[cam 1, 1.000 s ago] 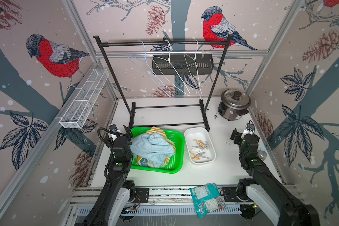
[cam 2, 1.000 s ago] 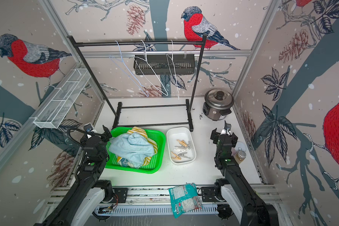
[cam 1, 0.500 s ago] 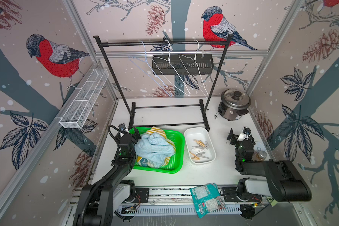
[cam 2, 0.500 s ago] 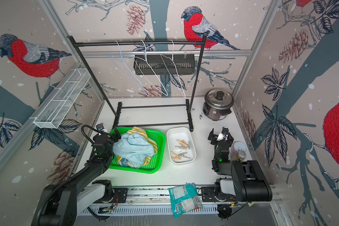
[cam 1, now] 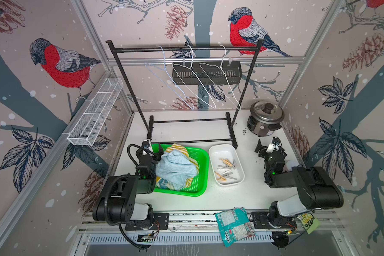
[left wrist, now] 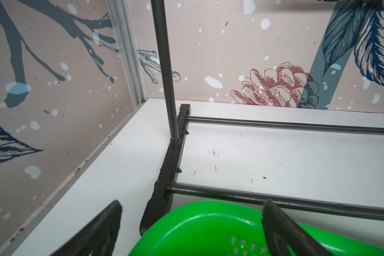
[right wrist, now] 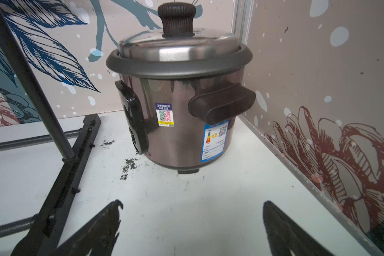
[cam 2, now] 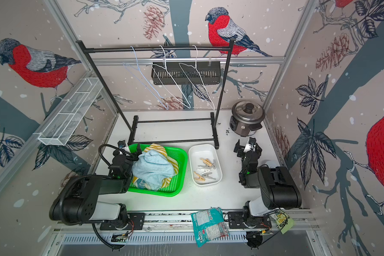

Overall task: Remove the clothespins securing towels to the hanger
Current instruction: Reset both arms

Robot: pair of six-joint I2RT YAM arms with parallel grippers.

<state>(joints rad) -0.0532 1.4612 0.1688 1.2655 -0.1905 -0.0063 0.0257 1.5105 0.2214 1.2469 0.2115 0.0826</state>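
Note:
Several clothespins [cam 1: 227,165], tan and pale grey, lie in a white tray [cam 1: 237,153]. The towels are piled in a green basket [cam 1: 203,168]: a light-blue one [cam 1: 175,168] on top, a yellow-striped one [cam 1: 178,147] and a teal one [cam 1: 164,182] under it. Three wire hangers [cam 1: 196,82] hang bare on the black rack [cam 1: 186,49]. My left gripper [cam 1: 152,149] [left wrist: 192,208] stands open, empty, over the basket's back left corner. My right gripper [cam 1: 268,148] [right wrist: 192,203] is open and empty above the table, facing the rice cooker [right wrist: 177,93].
The rack's base bars [left wrist: 275,125] lie just behind the basket. The rice cooker [cam 1: 265,120] stands at the back right. A white wire shelf [cam 1: 95,112] hangs on the left wall, a black one [cam 1: 206,74] on the back wall. A teal packet [cam 1: 234,226] lies on the front rail.
Both arms have come down a little over the table. The left gripper has shifted to the basket's back corner, the right one a little back. Both stayed open.

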